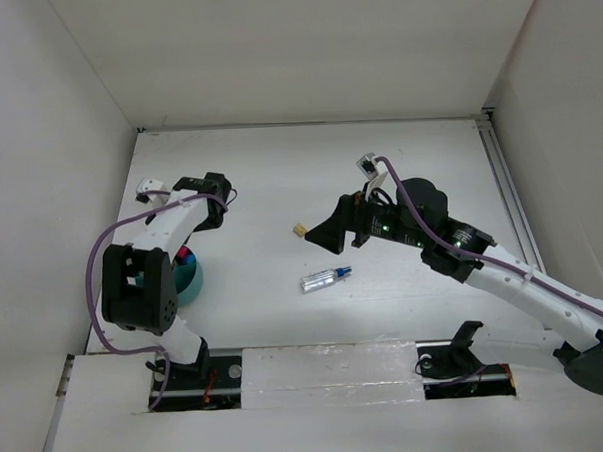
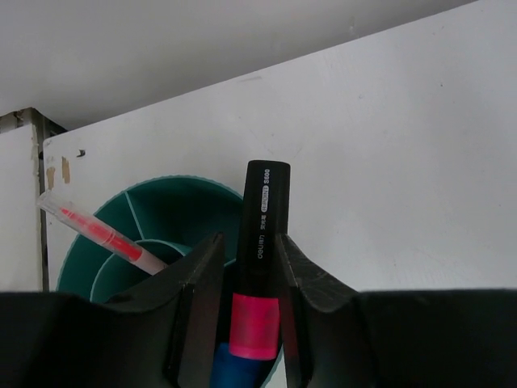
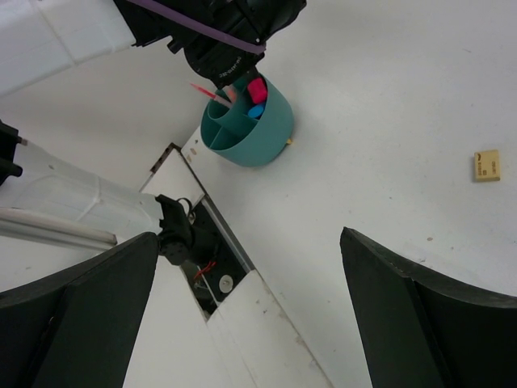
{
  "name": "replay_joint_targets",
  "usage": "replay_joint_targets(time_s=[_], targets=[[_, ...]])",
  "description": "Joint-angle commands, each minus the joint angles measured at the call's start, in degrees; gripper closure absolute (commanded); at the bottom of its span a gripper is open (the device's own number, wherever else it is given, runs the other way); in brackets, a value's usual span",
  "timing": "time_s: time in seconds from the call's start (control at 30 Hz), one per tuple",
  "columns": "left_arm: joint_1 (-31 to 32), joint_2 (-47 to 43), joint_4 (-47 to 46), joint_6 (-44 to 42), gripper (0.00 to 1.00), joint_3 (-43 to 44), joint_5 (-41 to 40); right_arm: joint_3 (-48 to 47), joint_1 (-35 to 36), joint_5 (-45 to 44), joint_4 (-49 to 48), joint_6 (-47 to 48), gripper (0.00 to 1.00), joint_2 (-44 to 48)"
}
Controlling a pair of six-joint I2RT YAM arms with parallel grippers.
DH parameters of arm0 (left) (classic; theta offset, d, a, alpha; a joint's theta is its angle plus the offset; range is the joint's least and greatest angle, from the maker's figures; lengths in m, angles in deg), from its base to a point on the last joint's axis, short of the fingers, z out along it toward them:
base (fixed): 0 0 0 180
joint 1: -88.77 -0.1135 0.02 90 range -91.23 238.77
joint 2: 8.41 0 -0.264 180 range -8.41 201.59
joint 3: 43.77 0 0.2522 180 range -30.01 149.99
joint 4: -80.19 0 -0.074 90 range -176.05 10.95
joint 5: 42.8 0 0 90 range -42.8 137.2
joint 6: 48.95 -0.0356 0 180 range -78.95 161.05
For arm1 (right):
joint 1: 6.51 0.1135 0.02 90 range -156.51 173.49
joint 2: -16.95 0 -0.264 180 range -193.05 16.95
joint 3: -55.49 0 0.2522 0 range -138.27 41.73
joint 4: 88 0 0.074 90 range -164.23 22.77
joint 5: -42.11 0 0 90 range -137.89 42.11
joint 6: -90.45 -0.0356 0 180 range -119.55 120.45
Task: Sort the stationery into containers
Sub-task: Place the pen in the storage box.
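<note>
Top view: a white counter [image 1: 279,167] enclosed by walls. The teal cup [image 1: 192,283] sat by the counter's left edge, toward the near edge, with the left pincer [image 1: 187,253] over it. Around the counter's middle lay the small eraser [image 1: 299,229]. The clear blue-capped bottle [image 1: 326,278] lay flat, closer to the near edge. The right pincer [image 1: 334,235] hovered just beside the eraser.

Left wrist view: a black marker [image 2: 262,210] with a pink end stood between the left pincer's [image 2: 248,240] fingers [image 2: 202,275], its lower end down in the cup [image 2: 161,202]. A sliver of gap showed on one side, so whether it was pinched cannot be told. A thin orange pencil [image 2: 97,230] leaned inside the cup.

Right wrist view: the right pincer [image 3: 248,236] was spread wide and empty. The cup [image 3: 250,133] sat beyond it, and the eraser [image 3: 486,164] lay at far right.

The remaining pieces look light. The eraser is probably slightly soft and grippy, best squeezed across its flat sides. The bottle looks smooth and liable to roll, so it is best taken mid-body.
</note>
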Motion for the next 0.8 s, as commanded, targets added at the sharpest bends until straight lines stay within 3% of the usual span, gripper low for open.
replay_joint_targets(time_s=[0.0,0.1,0.17,0.77], targets=[[0.21,-3.21,1.40,7.20,0.74,1.51,-8.23,-0.06,0.07,0.92,-3.50,1.00,0.00,0.22],[0.74,-3.21,1.40,6.58,0.74,2.04,-8.23,-0.06,0.07,0.92,-3.50,1.00,0.00,0.21],[0.74,-3.21,1.40,7.11,0.67,2.04,-8.23,-0.06,0.07,0.92,-3.50,1.00,0.00,0.21],[0.74,-1.46,1.40,7.12,0.44,3.70,-7.18,-0.06,0.07,0.92,-3.50,1.00,0.00,0.21]])
